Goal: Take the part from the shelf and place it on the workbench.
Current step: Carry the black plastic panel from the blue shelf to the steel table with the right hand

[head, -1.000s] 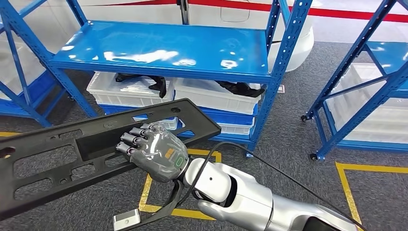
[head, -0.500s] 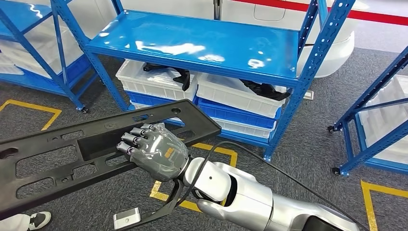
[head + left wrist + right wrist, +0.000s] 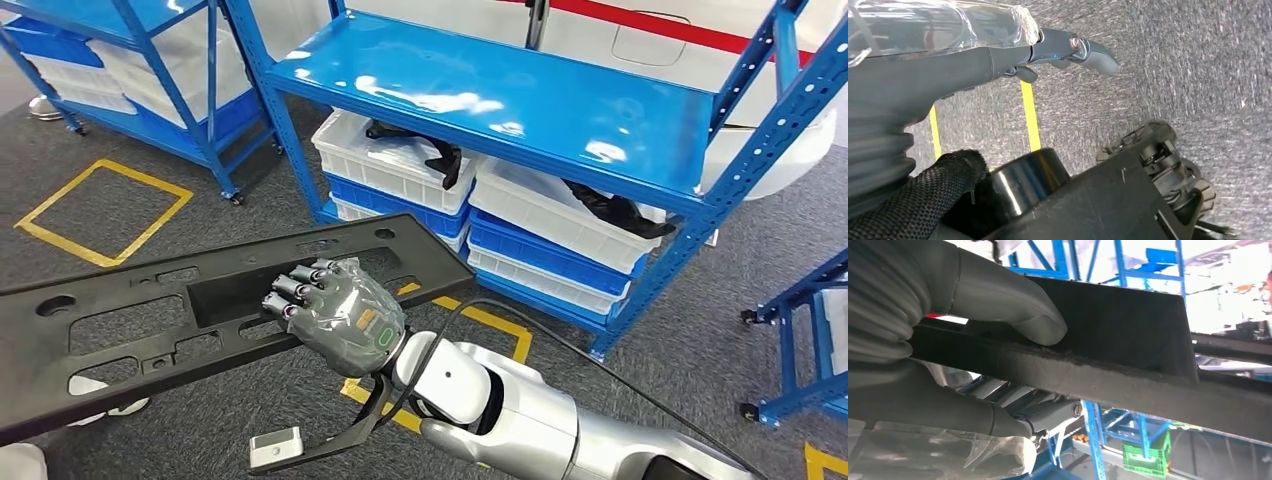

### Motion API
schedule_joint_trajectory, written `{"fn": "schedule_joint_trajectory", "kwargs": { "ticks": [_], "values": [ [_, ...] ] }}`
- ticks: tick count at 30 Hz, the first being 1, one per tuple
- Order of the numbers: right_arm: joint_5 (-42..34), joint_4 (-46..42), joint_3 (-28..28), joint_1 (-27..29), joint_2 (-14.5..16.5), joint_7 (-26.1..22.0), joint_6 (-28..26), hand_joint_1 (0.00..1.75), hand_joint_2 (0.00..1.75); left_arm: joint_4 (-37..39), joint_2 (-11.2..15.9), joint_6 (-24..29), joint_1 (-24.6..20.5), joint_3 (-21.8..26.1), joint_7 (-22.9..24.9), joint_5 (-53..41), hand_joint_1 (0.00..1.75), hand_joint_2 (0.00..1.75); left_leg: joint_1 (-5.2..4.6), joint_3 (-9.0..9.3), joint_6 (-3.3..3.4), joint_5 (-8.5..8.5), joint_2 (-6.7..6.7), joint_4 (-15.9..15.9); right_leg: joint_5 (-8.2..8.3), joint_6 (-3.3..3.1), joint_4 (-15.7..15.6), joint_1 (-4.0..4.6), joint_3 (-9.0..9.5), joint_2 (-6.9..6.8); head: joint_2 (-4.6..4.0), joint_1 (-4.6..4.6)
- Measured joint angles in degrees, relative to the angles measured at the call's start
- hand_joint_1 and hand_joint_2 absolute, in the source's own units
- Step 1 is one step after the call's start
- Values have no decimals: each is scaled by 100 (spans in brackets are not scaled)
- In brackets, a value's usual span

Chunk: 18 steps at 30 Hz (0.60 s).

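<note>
Presently the part (image 3: 190,310) is off the shelf (image 3: 520,100) and carried in the air over the grey carpeted floor (image 3: 700,300), in front of the robot. It is a long, flat, matte black plastic panel with rounded corners, several rectangular cut-outs, a shallow rectangular recess near its middle and small round holes along its length. Its edge looks rough and slightly fibrous in the right wrist view.

The right hand (image 3: 335,315) clamps the part at its near long edge: dark fingers (image 3: 295,290) curl over the top face into the recess, and the grey thumb (image 3: 1013,305) presses the opposite face. The hand is wrapped in clear, crinkled plastic film.

The left hand (image 3: 948,55) hangs over the carpet, one dark finger extended, holding nothing visible; whether its other fingers are spread or curled, cannot tell.

The shelf is glossy blue painted metal with perforated uprights. White and blue plastic bins (image 3: 400,165) sit beneath it, holding black items. Yellow tape lines (image 3: 100,215) mark the floor.
</note>
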Motion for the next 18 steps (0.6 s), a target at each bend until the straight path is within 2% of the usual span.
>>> {"fn": "schedule_joint_trajectory", "kwargs": {
  "ticks": [1, 2, 3, 4, 6, 7, 8, 10, 11, 12, 13, 15, 16, 17, 18],
  "values": [
    [11, -22, -4, -1, -7, 11, 25, 175, 175, 0, 7, 8, -15, -1, -4, -4, 0, 175, 2, -46, -38, -9, -57, 42, 48, -4, -186, -21, 72, 112, 1, 0],
    [23, -40, -7, -2, -13, 17, 54, 175, 175, 0, 14, 10, -26, -1, -9, -16, 0, 175, 9, -96, -74, -6, -118, 68, 38, -25, -244, -25, 82, 170, 1, -1],
    [32, -56, -8, -3, -19, 17, 79, 175, 175, -1, 16, 6, -33, -2, -15, -38, 0, 175, 23, -134, -103, 5, -178, 83, 43, -63, -248, -19, 64, 117, 1, -3],
    [37, -68, -8, -4, -26, 19, 103, 175, 175, -1, 14, 3, -33, -4, -20, -66, 0, 175, 34, -159, -130, 7, -159, 91, 50, -95, -245, -8, 60, 42, 1, -1],
    [46, -96, -12, -11, -31, 27, 131, 175, 175, -1, -1, -3, -38, -13, -21, -128, 0, 175, 25, -286, -181, -125, 104, 344, 57, -163, -254, -4, 72, -102, 0, -15],
    [50, -112, -14, -15, -33, 30, 136, 175, 175, -1, -9, -3, -47, -17, -26, -145, 0, 175, 16, -423, -203, -276, 280, 650, 53, -187, -256, 3, 78, -175, 0, -22],
    [53, -124, -16, -16, -38, 32, 139, 175, 175, -1, -17, -3, -60, -21, -36, -156, 0, 175, 10, -606, -221, -459, 392, 1059, 45, -208, -256, 15, 82, -253, -1, -31],
    [44, -139, -17, -13, -52, 38, 139, 175, 175, -7, -29, -3, -78, -21, -55, -157, 0, 175, 12, -888, -227, -711, 430, 1750, 27, -230, -255, 38, 92, -416, -1, -32],
    [30, -145, -17, -11, -59, 45, 132, 175, 175, -10, -38, 2, -78, -21, -61, -157, 0, 175, 10, -891, -214, -704, 433, 1826, 18, -238, -255, 49, 102, -491, -1, -33],
    [8, -159, -17, -10, -63, 51, 120, 175, 175, -13, -49, 10, -70, -22, -55, -162, 0, 175, 3, -768, -187, -589, 452, 1647, 9, -243, -255, 63, 115, -558, -1, -33],
    [-16, -181, -17, -10, -66, 57, 106, 175, 175, -14, -57, 20, -57, -24, -46, -168, 0, 175, -14, -565, -144, -411, 507, 1285, -1, -245, -257, 77, 130, -617, 0, -33],
    [-66, -242, -20, -11, -73, 55, 88, 175, 175, -12, -65, 39, -24, -29, -13, -179, 0, 175, -107, -166, -27, -149, 794, 492, -16, -239, -270, 109, 149, -730, 0, -33],
    [-96, -272, -21, -11, -84, 54, 90, 175, 175, -10, -59, 43, -11, -31, 0, -179, 0, 175, -156, -61, 23, -111, 911, 250, -18, -227, -276, 123, 146, -783, 0, -32],
    [-137, -294, -21, -7, -96, 53, 108, 175, 175, -9, -52, 45, -1, -32, 10, -179, 0, 175, -196, -25, 56, -124, 971, 135, -18, -214, -284, 136, 141, -849, 0, -31],
    [-182, -309, -21, -5, -105, 52, 139, 175, 175, -7, -46, 45, 4, -32, 13, -177, 0, 175, -215, -29, 74, -124, 928, 94, -16, -196, -292, 148, 140, -923, 0, -29]
  ]
}}
